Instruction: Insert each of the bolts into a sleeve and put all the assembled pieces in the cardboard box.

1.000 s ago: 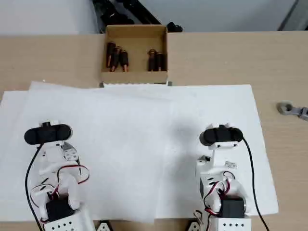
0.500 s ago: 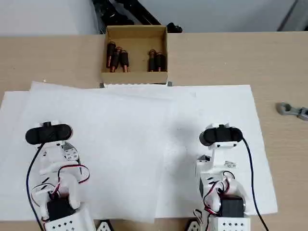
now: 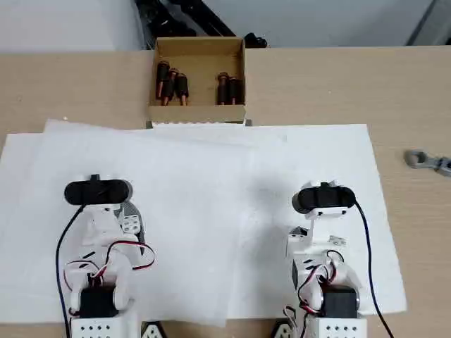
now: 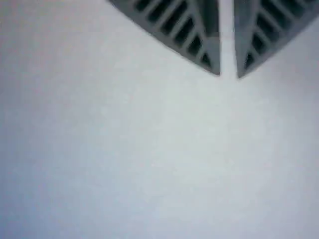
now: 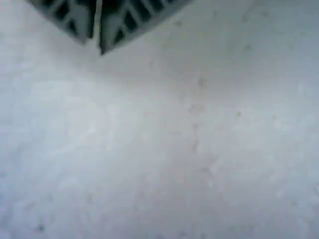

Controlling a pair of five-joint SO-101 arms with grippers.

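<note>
The cardboard box [image 3: 199, 113] stands at the far middle of the table. Inside it lie several assembled bolt-and-sleeve pieces, dark with copper ends: one group on the left [image 3: 170, 84], another on the right [image 3: 229, 89]. Both arms are folded back at the near edge of the table, far from the box. In the high view the left arm [image 3: 99, 191] is at the near left and the right arm [image 3: 323, 198] at the near right. My left gripper [image 4: 228, 74] is shut just above the white paper, with nothing held. My right gripper [image 5: 98, 49] is likewise shut and empty over the paper.
A large white paper sheet [image 3: 211, 183] covers the table's middle and near side. A metal wrench-like tool [image 3: 423, 160] lies at the right edge. Dark equipment [image 3: 187, 17] sits behind the box.
The left arm has shifted to the right over the paper. The right arm has kept still, and the box's contents are unchanged.
</note>
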